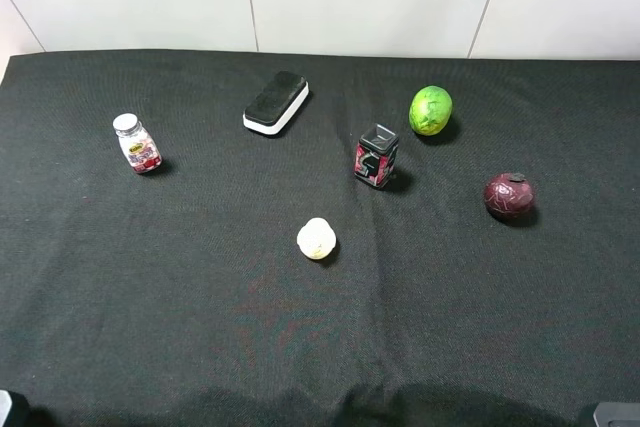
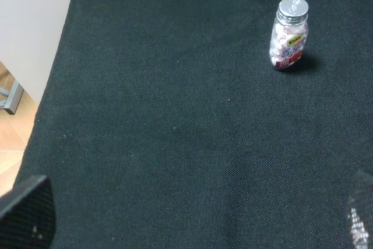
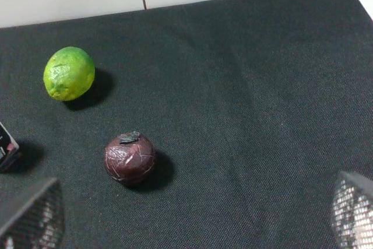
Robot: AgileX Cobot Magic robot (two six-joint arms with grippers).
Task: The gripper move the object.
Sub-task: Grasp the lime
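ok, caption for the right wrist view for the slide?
Open right gripper above the black cloth, green fruit and maroon ball lying apart ahead of it.

No wording is coming through clearly enough to read. The small bottle [image 2: 288,34], standing toward the left edge of the black worktop [image 1: 200,327], is wearing a label [image 2: 289,49] with a yellow patch of dark lettering above a red and white band, but the letters are blurring past reading. Its silver cap [image 2: 292,9] is showing faint marks, also illegible. The red and black box [image 1: 377,157] near the worktop's middle is carrying printed graphics that are too small to read.
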